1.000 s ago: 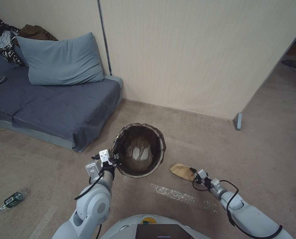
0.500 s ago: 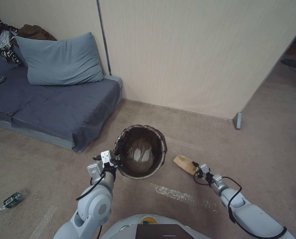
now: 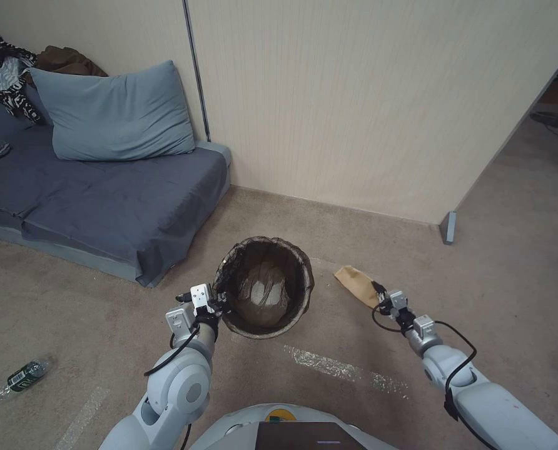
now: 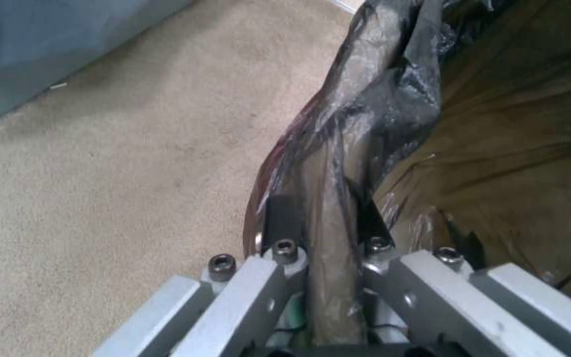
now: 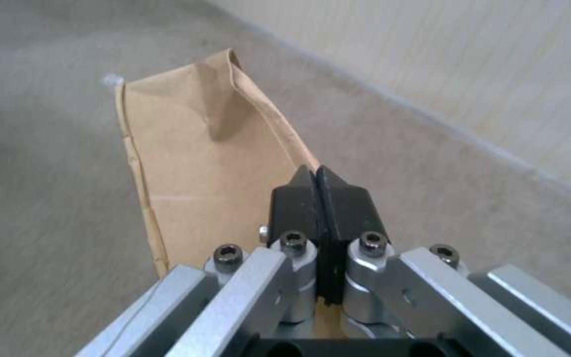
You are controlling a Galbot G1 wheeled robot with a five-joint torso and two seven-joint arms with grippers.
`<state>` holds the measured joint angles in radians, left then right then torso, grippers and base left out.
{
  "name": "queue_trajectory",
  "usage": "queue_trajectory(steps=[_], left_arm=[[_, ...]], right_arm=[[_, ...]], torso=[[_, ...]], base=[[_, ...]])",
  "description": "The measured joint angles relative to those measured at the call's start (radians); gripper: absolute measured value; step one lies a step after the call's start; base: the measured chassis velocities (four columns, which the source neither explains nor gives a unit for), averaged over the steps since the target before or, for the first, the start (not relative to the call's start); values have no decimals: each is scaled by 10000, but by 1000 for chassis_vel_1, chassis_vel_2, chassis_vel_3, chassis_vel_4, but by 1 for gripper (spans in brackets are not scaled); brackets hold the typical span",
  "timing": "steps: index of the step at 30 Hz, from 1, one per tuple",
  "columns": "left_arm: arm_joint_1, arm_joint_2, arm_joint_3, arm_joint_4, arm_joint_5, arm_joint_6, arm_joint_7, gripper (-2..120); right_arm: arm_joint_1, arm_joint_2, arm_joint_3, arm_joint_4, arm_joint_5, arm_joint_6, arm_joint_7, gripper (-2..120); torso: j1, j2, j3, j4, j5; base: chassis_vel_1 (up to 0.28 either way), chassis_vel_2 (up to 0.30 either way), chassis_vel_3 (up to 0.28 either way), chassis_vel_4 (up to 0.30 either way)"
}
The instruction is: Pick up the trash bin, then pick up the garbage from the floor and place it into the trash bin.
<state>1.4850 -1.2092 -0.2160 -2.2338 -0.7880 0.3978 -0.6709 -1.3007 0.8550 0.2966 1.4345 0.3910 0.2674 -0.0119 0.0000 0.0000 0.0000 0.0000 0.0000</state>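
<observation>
Head view: the left gripper (image 3: pixel 218 304) clamps the trash bin (image 3: pixel 265 286) rim; the right gripper (image 3: pixel 379 294) pinches the paper bag (image 3: pixel 356 283), to the right of the bin. Left wrist: pads (image 4: pixel 279 220) straddle the lined rim. Right wrist: pads (image 5: pixel 295 201) clenched on the bag's edge.

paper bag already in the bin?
No: the paper bag hangs pinched in the right gripper, beside the trash bin, not inside it.

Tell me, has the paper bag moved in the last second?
Yes. The paper bag, pinched in the right gripper, has gone away from the robot toward the wall, now level with the trash bin mouth instead of its near rim.
</observation>
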Motion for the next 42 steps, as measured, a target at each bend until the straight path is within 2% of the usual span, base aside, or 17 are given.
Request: queue_trajectory(steps=[15,20,25,28,34,42], left_arm=[[18,0,41,212,58,-58,36,0],[31,19,213,365,127,-24,56,0],[38,112,273,399,148,14,61,0],[67,208,341,434,192,23,81,0],[73,230,400,487,236,29,99,0],[26,216,532,600,285,60,104,0]], right_arm=[[-48,-4,1160,1555,10,-409,1371,0],[-8,-19,1498,2960,446,-554,1725,0],[-21,-18,1678,4020,678,-651,1818,0],[-130,-16,1758,5124,930,-803,1841,0],[-449,11,1523,6568,984,-914,1673,0],[-1063,-188,855,7552,815,-813,981,0]], torso=[[0,0,0,0,0],[0,0,0,0,0],[0,0,0,1,-1],[0,0,0,0,-2],[0,0,0,0,-2],[0,0,0,-2,1]], base=[[0,0,0,0],[0,0,0,0],[0,0,0,0],[0,0,0,0],[0,0,0,0],[0,0,0,0]])
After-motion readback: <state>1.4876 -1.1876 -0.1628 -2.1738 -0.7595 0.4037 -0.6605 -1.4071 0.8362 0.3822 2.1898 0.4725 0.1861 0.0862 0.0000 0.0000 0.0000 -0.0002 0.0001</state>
